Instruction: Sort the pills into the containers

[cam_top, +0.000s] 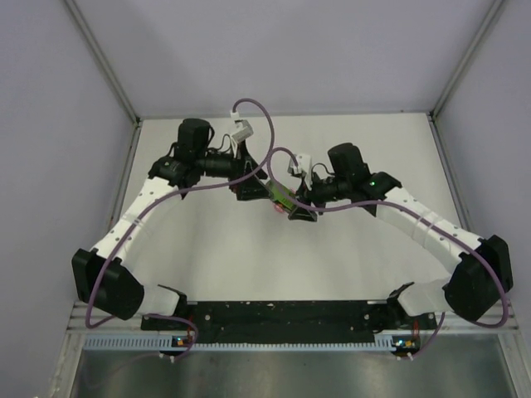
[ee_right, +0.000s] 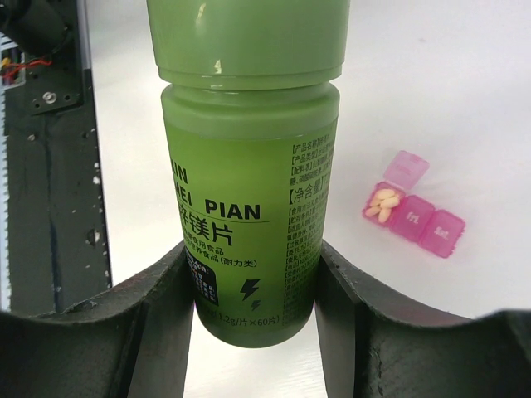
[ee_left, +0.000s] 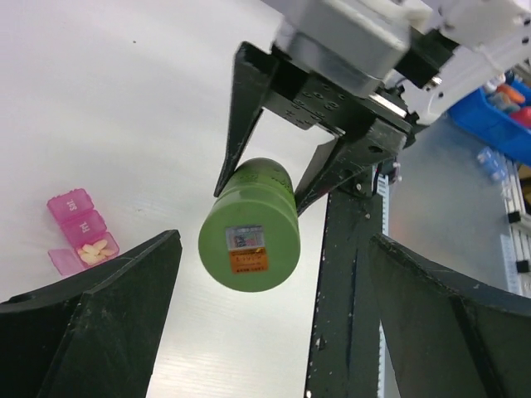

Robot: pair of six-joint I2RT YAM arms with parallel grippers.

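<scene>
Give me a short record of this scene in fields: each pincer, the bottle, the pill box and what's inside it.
right pincer: shut on the lower body of the green bottle
left pincer: open, empty, facing the bottle's capped end
green bottle: held in the air, cap on
pill box: pink, lying on the table, apart from both pincers
end compartment: lid open, pale pills inside
other two compartments: lids shut

My top camera looks down from far above the green bottle (cam_top: pixel 282 196) onto the whole counter (cam_top: pixel 249 257). Both wrist cameras face that bottle closely, sharing the pink pill box (ee_left: pixel 81 232) beyond it.
</scene>
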